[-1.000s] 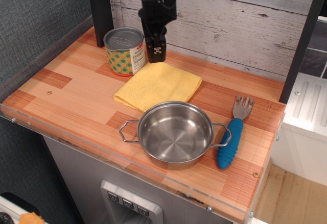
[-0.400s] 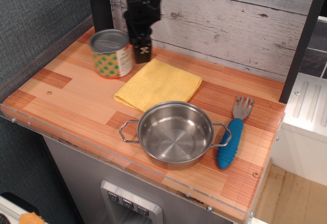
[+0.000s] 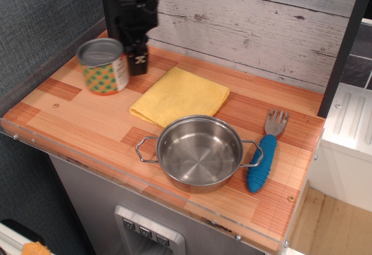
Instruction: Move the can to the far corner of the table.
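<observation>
The can (image 3: 104,67), with a silver top and an orange and green dotted label, stands near the far left of the striped wooden table (image 3: 87,124) and looks slightly blurred. My black gripper (image 3: 138,63) comes down from above and stands directly against the can's right side. Its fingers show as one narrow block, pressed together with nothing between them. The can is beside the gripper, not inside it.
A folded yellow cloth (image 3: 180,96) lies right of the gripper. A steel two-handled pot (image 3: 199,150) sits at the front middle. A blue-handled fork (image 3: 265,157) lies at the right. A black post and a white plank wall (image 3: 261,22) bound the back.
The gripper and the can have moved left together along the back of the table and slightly toward the front. The cloth, pot and fork have not moved.
</observation>
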You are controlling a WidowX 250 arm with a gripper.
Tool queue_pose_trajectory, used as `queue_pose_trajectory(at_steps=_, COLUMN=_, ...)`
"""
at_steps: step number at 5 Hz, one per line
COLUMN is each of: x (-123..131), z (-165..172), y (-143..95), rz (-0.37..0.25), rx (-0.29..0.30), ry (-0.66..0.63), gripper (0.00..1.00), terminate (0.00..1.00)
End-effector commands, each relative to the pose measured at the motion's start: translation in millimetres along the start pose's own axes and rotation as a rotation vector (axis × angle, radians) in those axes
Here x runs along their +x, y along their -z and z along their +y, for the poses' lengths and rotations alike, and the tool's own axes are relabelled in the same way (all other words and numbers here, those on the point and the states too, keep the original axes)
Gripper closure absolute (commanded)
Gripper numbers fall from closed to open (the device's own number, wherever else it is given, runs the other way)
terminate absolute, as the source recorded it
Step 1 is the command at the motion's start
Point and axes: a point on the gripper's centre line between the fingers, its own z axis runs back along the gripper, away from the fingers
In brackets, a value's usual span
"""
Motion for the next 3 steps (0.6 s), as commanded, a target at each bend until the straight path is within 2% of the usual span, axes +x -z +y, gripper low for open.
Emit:
queue_pose_trajectory(at_steps=1, x=-35, z=-3, y=-21, rz=0.045, rx=0.046, ry=-0.057, gripper=0.00, terminate=0.00)
queue_pose_trajectory(at_steps=2, x=-62, z=-10, y=-21, rz=0.089, rx=0.022, ry=-0.106, gripper=0.00, terminate=0.00)
queue_pose_trajectory(at_steps=3, x=-75, z=-10, y=-23, rz=0.082, rx=0.002, ry=-0.131, gripper=0.00, terminate=0.00)
